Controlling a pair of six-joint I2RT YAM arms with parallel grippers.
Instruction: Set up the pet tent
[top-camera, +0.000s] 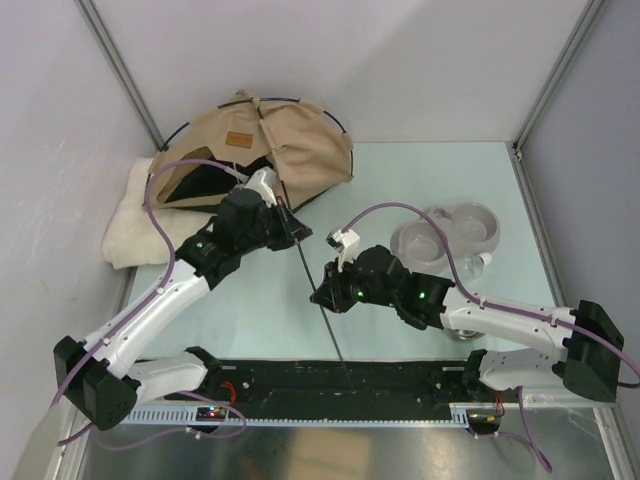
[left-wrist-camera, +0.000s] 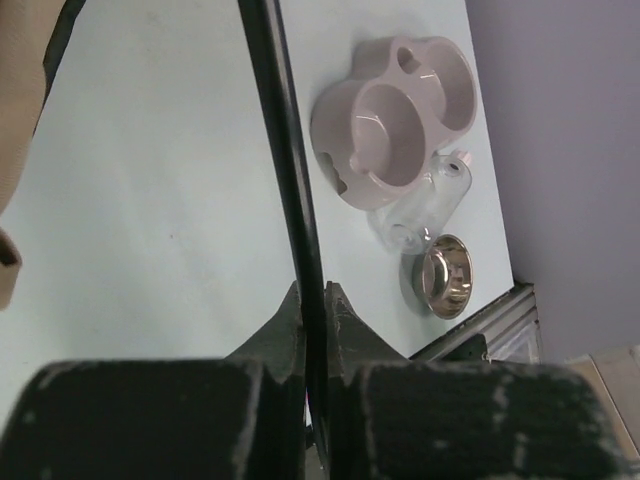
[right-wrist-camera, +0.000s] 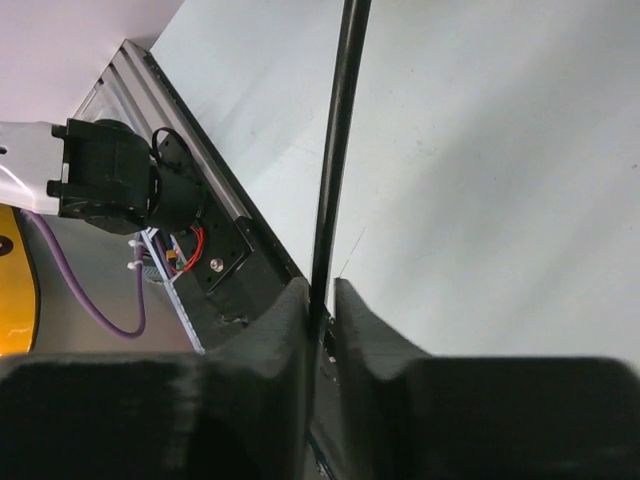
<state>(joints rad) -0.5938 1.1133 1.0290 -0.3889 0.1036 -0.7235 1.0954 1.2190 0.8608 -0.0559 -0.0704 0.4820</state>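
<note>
Two dishes sit on the right half of the table (top-camera: 420, 180): a pink double feeder (top-camera: 455, 232), its round wells showing bare plastic, and a small steel bowl (left-wrist-camera: 445, 275) with a bare shiny inside. A clear bottle (left-wrist-camera: 425, 205) lies on its side between them, just beside the feeder.

At the far left corner, close to the back wall, the tent (top-camera: 270, 145) slumps with its dark mouth turned toward the near left. It rests partly on a fluffy cream cushion (top-camera: 130, 230) that reaches out to the table's left edge.

One thin dark pole (top-camera: 320, 300) runs from the tent's near edge across the middle of the table, ending near the black rail (top-camera: 330, 385) at the front. The left gripper (left-wrist-camera: 313, 300) is closed tight on this pole close to the tent. The right gripper (right-wrist-camera: 320, 295) straddles it farther down; a sliver of gap shows on one side, so I cannot tell whether it pinches.

Bare table lies on both sides of the pole, wider toward the feeder. The top is pale mint green, and plain grey walls with metal posts stand at its left, back and right.
</note>
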